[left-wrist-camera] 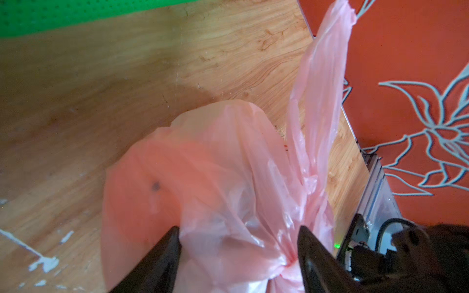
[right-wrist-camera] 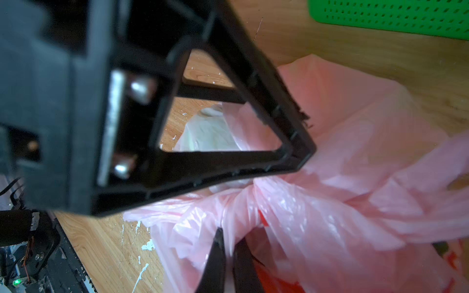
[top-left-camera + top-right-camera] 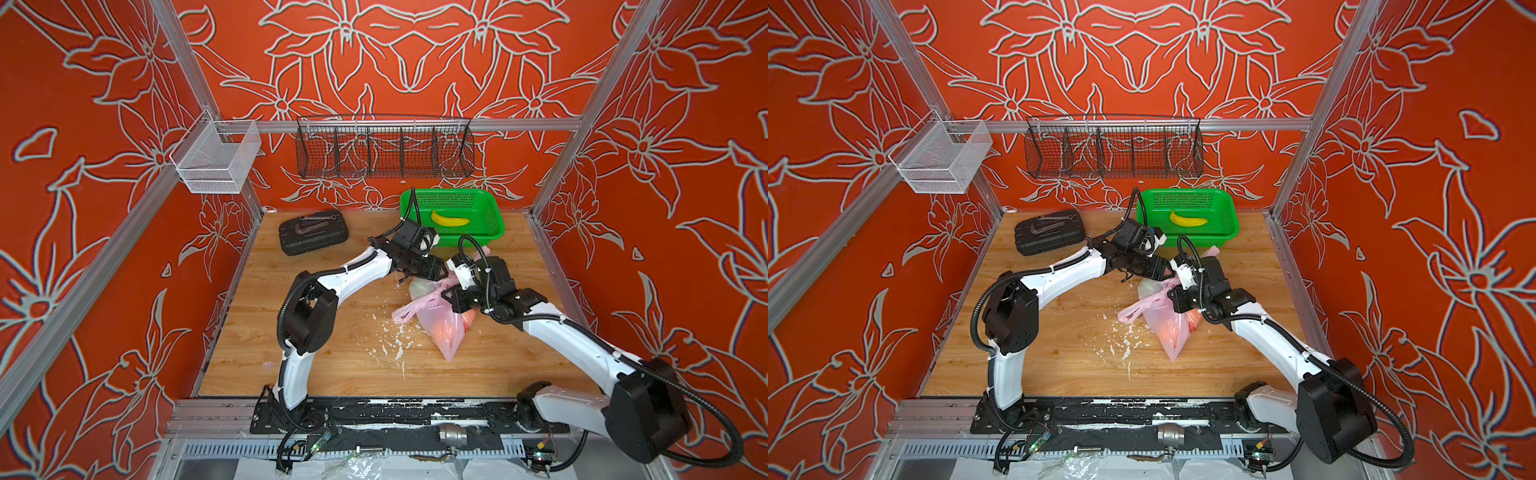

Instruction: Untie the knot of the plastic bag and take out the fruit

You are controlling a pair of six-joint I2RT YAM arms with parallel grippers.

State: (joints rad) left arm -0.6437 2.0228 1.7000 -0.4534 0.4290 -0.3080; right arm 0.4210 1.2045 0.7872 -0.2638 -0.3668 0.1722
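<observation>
Wood-grain table, red floral walls: the plastic bag lies near its middle, fruit inside.
Left gripper spread astride film beside the knot; right gripper pinched tight on bag film.

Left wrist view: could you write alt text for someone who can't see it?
Two black fingertips of the left gripper stand apart either side of a bunched pink plastic bag, its knot beside one tip and one handle sticking out. An orange fruit shows through the film; behind are a wooden table and a green basket.
</observation>
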